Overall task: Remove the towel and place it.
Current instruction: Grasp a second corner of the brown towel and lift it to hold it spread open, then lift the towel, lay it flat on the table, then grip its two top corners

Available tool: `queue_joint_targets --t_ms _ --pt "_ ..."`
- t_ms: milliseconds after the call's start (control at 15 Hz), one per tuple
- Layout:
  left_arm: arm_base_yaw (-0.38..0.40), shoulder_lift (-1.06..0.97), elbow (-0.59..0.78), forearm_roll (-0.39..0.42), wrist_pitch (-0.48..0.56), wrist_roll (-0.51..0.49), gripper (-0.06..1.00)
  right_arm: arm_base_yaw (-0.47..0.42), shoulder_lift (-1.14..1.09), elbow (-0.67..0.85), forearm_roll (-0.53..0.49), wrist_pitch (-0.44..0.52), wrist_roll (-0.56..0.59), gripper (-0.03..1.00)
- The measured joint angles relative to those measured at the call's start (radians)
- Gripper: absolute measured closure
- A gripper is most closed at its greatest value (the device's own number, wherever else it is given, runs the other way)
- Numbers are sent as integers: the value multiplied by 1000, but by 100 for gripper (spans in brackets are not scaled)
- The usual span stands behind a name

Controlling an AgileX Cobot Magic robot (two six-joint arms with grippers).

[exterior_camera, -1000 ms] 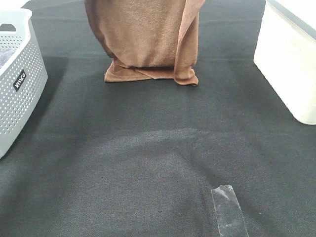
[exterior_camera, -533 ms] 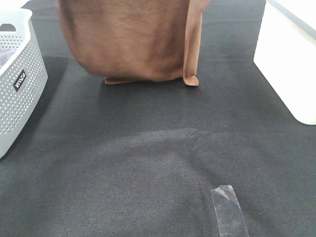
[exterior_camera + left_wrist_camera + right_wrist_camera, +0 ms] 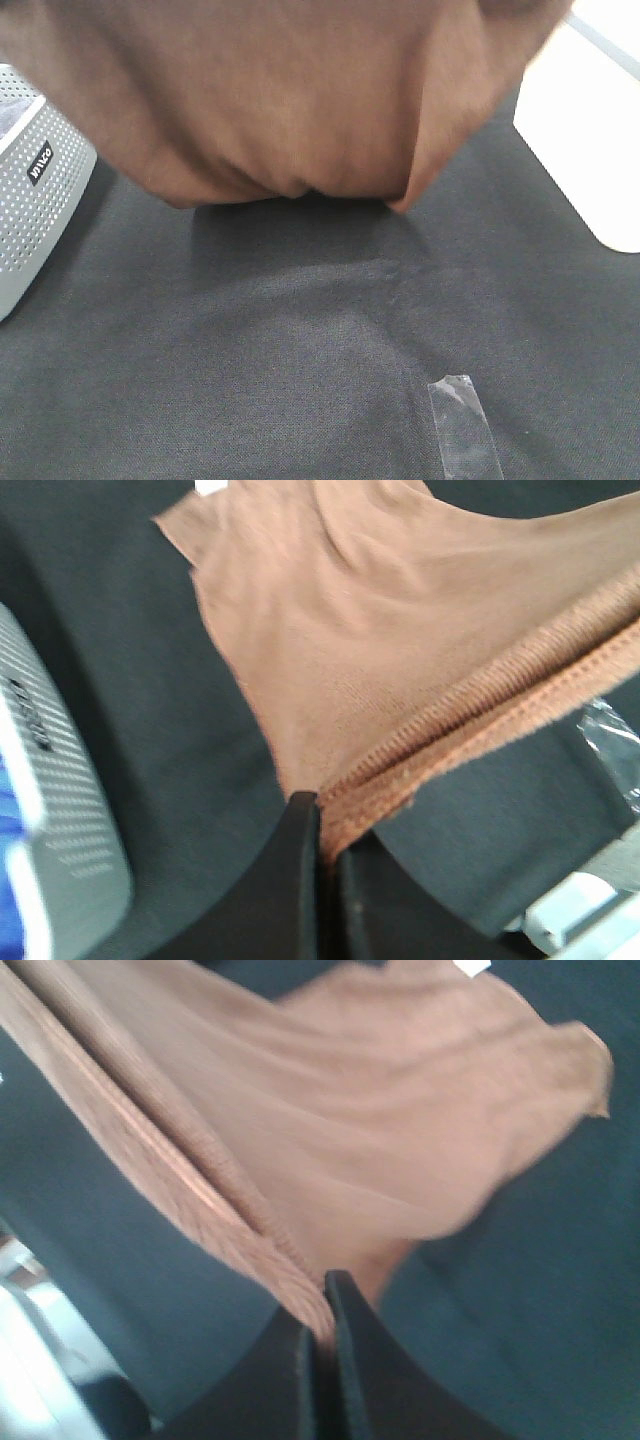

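The brown towel (image 3: 290, 100) is up in the air, stretched between both arms. In the high view it is blurred and fills the picture from 9 o'clock over 12 to 2 o'clock, above the black-covered tabletop (image 3: 300, 340). The left end effector (image 3: 322, 825) is fully closed and pinches the stitched hem of the towel. The right end effector (image 3: 322, 1310) is also closed tight on the towel's edge. A grey perforated basket (image 3: 35, 190) stands at 9 o'clock and a white container (image 3: 585, 150) at 3 o'clock. A strip of clear tape (image 3: 463, 425) lies at 5 o'clock.
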Motion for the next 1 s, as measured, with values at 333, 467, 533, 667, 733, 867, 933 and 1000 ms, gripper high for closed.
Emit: queue_joint_targets --t_ms 333,467,533,667,733,867,933,1000 --pt "-2 -87 138 -32 -27 64 94 3 -18 36 -32 -8 25 97" --pt "-2 -94 224 -76 -30 84 94 3 -93 143 -32 -8 59 97" --pt "-2 -94 264 -99 -34 88 94 3 -135 208 -33 -9 80 97" --pt "-2 -95 337 -155 -35 102 94 3 -211 324 -35 -11 109 97" --pt "-2 -96 379 -190 -34 115 94 3 -253 382 -35 -12 114 97" --pt "-21 -106 456 -236 -34 125 94 3 -328 483 -35 -15 126 97" --pt "-45 -111 488 -244 -34 125 94 3 -359 525 -35 -15 129 97" --pt "-76 -113 520 -249 -34 123 94 3 -392 568 -37 -16 130 97"
